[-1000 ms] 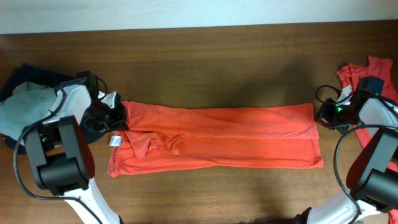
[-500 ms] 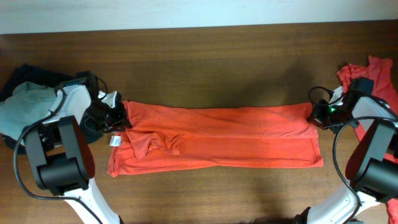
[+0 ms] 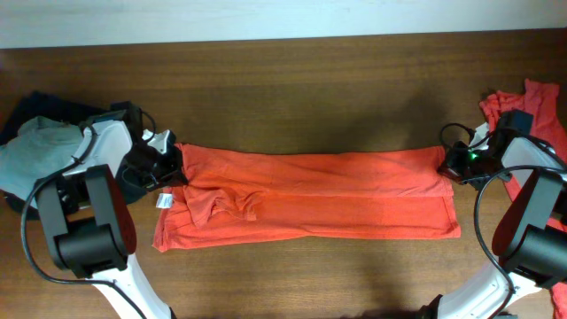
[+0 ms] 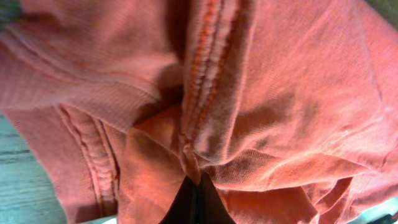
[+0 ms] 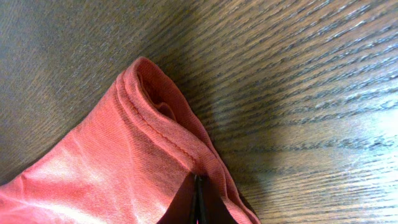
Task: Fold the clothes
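The orange-red T-shirt lies folded lengthwise into a long band across the table, with a small white tag at its left end. My left gripper is shut on the shirt's upper left corner; in the left wrist view the cloth fills the frame and bunches over the closed fingers. My right gripper is shut on the upper right corner; in the right wrist view the hemmed edge wraps the closed fingers. The printed lettering is hidden.
A pale grey-blue tee lies on dark navy garments at the far left. Another orange-red garment lies at the far right edge. The brown wooden table runs behind the shirt.
The right gripper moved left onto the shirt's upper right corner and stayed shut. The left gripper stayed on the left corner.
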